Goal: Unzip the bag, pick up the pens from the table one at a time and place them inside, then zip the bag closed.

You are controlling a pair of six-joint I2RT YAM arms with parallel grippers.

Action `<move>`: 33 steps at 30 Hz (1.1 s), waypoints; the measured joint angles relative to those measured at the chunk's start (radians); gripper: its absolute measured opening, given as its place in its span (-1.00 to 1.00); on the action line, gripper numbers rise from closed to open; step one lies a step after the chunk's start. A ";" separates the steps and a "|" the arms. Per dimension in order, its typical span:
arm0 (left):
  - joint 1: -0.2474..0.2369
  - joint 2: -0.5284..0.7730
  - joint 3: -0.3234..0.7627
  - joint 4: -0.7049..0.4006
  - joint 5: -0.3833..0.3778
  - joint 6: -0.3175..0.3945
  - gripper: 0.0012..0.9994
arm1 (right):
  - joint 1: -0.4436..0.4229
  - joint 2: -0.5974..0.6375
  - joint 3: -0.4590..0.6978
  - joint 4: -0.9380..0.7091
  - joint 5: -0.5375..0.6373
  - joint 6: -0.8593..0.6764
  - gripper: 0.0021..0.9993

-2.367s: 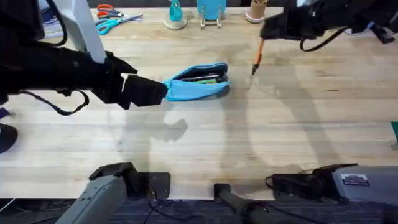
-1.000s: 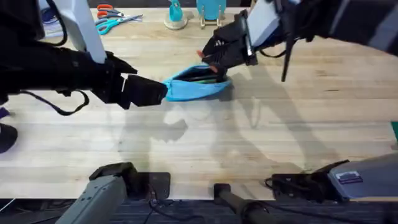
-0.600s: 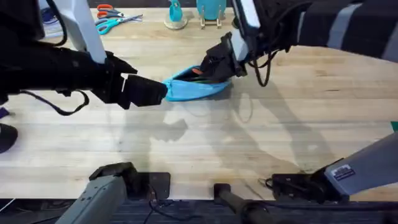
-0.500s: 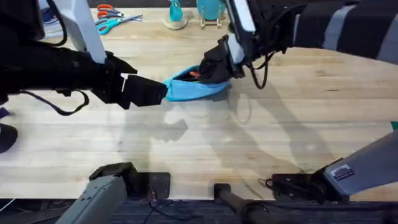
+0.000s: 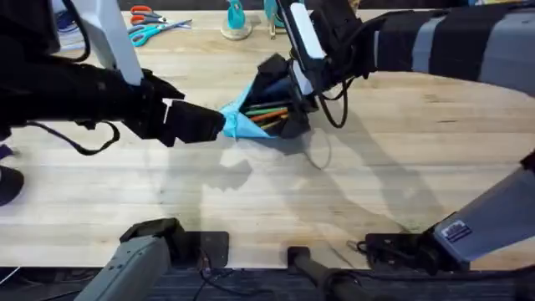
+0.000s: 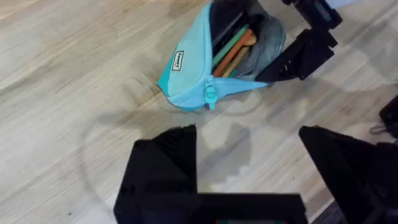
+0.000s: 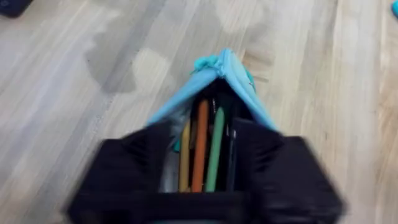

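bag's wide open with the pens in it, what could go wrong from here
1. The bag lies tipped on its side, mouth gaping, and the pens reach the opening; they could slide out onto the table.
2. The right gripper sits at the mouth's far end and may drag the bag as it leaves.
3. The left gripper is open, apart from the zipper pull, so nothing anchors the bag.

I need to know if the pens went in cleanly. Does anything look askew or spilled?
Nothing spilled. The pens lie inside the bag, which is gaping wide and tipped, its far end at the right gripper. The left gripper is open, clear of the bag.
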State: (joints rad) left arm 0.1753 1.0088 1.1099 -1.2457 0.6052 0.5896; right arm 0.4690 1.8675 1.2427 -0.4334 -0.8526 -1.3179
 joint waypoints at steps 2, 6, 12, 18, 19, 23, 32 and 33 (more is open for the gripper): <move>0.000 0.000 0.000 0.000 0.000 0.000 0.99 | 0.000 0.000 0.000 0.004 0.000 -0.003 0.98; 0.000 0.000 0.000 0.000 0.000 0.000 0.99 | 0.000 0.000 0.000 0.005 0.000 0.009 0.99; 0.000 0.000 0.000 0.000 0.000 0.000 0.99 | -0.009 0.000 0.002 0.006 0.000 0.104 1.00; 0.000 0.000 0.000 0.000 0.000 0.000 0.99 | -0.051 0.000 0.048 -0.006 -0.001 0.294 1.00; 0.000 0.000 0.000 0.000 0.000 0.000 0.99 | -0.057 0.000 0.060 -0.007 -0.001 0.336 1.00; 0.000 0.000 0.000 0.000 0.000 0.000 0.99 | -0.079 -0.010 0.105 -0.009 0.005 0.509 1.00; 0.000 0.000 0.000 0.000 0.000 0.000 0.99 | -0.076 -0.095 0.147 -0.011 0.206 0.764 1.00; 0.000 0.000 0.000 0.000 0.000 0.000 0.99 | -0.076 -0.104 0.149 -0.011 0.226 0.781 1.00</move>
State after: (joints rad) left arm 0.1753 1.0088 1.1099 -1.2453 0.6052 0.5896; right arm 0.3930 1.7636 1.3917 -0.4441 -0.6268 -0.5365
